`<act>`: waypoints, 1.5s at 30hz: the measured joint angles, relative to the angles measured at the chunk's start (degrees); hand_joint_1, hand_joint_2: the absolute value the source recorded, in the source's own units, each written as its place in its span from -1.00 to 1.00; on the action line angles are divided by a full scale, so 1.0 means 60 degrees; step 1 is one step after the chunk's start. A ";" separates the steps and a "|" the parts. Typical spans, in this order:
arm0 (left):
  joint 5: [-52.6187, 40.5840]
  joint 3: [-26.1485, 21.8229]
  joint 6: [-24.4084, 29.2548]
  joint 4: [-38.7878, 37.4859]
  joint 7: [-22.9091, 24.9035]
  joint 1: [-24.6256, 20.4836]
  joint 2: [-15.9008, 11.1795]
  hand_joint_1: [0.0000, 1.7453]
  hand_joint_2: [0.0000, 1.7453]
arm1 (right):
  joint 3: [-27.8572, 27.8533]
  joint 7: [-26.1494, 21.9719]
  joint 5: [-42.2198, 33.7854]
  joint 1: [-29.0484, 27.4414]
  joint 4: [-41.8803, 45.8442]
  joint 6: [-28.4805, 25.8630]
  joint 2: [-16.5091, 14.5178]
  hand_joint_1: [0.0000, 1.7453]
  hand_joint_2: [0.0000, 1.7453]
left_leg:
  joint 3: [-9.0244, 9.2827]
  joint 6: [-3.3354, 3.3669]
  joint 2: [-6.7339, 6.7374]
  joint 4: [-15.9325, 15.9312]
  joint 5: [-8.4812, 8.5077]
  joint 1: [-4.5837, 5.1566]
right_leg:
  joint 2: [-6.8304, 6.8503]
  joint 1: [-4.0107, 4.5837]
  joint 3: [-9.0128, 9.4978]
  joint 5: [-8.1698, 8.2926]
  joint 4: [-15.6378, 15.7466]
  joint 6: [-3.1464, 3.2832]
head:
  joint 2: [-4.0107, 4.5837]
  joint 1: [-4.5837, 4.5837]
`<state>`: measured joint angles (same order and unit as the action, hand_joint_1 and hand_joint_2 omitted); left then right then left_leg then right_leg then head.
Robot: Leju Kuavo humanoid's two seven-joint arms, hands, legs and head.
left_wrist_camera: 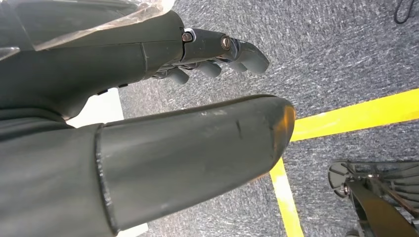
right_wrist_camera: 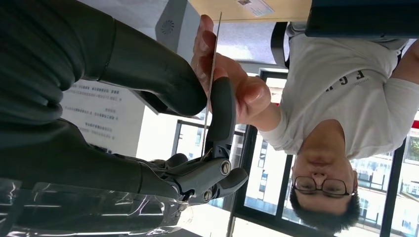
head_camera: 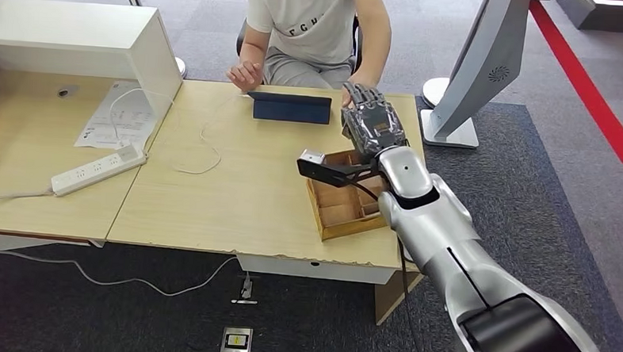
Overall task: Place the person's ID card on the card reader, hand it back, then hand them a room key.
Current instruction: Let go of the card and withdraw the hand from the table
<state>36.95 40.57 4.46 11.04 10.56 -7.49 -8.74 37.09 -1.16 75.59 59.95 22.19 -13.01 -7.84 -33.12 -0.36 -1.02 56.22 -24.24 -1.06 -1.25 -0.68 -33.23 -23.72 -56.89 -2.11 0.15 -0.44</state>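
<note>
My right hand (head_camera: pixel 374 119) reaches over the table's far edge, toward the seated person (head_camera: pixel 315 25). In the right wrist view it pinches a thin card (right_wrist_camera: pixel 211 74), seen edge-on, between thumb and a finger (right_wrist_camera: pixel 222 111). The person's hand (right_wrist_camera: pixel 242 91) holds the same card from the other side. I cannot tell whether this is the ID card or a room key. The dark tablet stands on the table just left of my hand. My left hand (left_wrist_camera: pixel 212 54) hangs over the carpet with its fingers loosely bent and nothing in them.
A wooden compartment box (head_camera: pixel 346 213) sits under my right forearm near the table's right edge. A small printed card (right_wrist_camera: pixel 254 7) lies on the tabletop beside the tablet. A power strip (head_camera: pixel 98 169), cables and a white cabinet (head_camera: pixel 76 39) occupy the left.
</note>
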 joint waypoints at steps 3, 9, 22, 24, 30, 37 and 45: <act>0.0042 0.0000 0.0000 0.0000 0.0041 0.0001 0.0000 -1.00 -1.00 | 0.0021 0.0107 -0.0005 -0.0002 -0.0119 0.0056 0.0024 -1.00 -0.50 | 0.0000 0.0000 0.0000 0.0000 0.0000 0.0000 | 0.0000 0.0000 0.0000 0.0000 0.0000 0.0000 | 0.0000 0.0000; 0.0124 0.0000 0.0047 0.0000 0.0136 0.0012 0.0000 -1.00 -1.00 | 0.0050 0.0433 -0.0141 0.0007 -0.0357 0.0724 0.0107 -1.00 -1.00 | 0.0002 0.0000 0.0001 0.0000 0.0000 0.0000 | 0.0000 0.0000 0.0001 0.0000 0.0000 0.0000 | 0.0000 -0.0002; 0.0262 0.0000 0.0141 0.0000 0.0022 0.0027 0.0002 -1.00 -1.00 | 0.0030 -0.0394 0.0016 0.0329 -0.0611 -0.0829 0.0902 -1.00 -1.00 | 0.0010 0.0002 0.0000 0.0007 0.0000 0.0003 | 0.0003 -0.0003 -0.0001 0.0000 0.0007 -0.0001 | 0.0000 0.0002; 0.0335 0.0000 0.0144 0.0000 -0.0001 0.0041 0.0000 -1.00 -1.00 | -0.0035 -0.0531 -0.0061 0.0426 -0.0635 -0.1128 0.1431 -1.00 -1.00 | 0.0013 0.0004 -0.0014 0.0009 -0.0001 0.0005 | 0.0021 -0.0005 0.0013 -0.0002 0.0015 -0.0005 | 0.0000 -0.0001; 0.0643 0.0000 0.0305 -0.0010 0.0097 0.0117 -0.0038 -1.00 -1.00 | -0.0673 -0.0291 -0.1452 0.0357 -0.0819 -0.0762 0.3676 -1.00 -1.00 | 0.0019 0.0027 -0.0029 0.0013 -0.0011 0.0025 | 0.0051 -0.0021 0.0038 0.0003 0.0048 -0.0023 | 0.0000 0.0001; 0.1019 -0.0007 0.0398 -0.0011 -0.0163 0.0173 -0.0028 -1.00 -1.00 | -0.2399 0.0861 -0.3876 -0.1132 -0.1035 -0.0203 0.6334 -1.00 -1.00 | 0.0053 0.0065 -0.0052 0.0015 -0.0061 0.0014 | 0.0068 -0.0011 0.0102 -0.0031 0.0086 -0.0058 | 0.0000 -0.0001; 0.1128 -0.0036 0.0039 -0.0011 -0.0651 0.0188 0.0020 -1.00 -1.00 | -0.5263 0.1906 -0.8363 -0.5603 -0.1331 -0.0290 0.7492 -1.00 -1.00 | 0.0168 0.0052 -0.0158 0.0000 -0.0163 -0.0019 | 0.0144 0.0028 0.0277 -0.0159 0.0107 -0.0050 | 0.0000 -0.0012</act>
<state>43.73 40.35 4.70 10.97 6.66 -6.36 -8.62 5.51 10.27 25.41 26.34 14.21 -14.75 37.11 -32.11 -0.04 -1.97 56.22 -25.22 -1.17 -0.39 -0.51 -31.57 -24.67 -56.25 -2.41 0.15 -0.51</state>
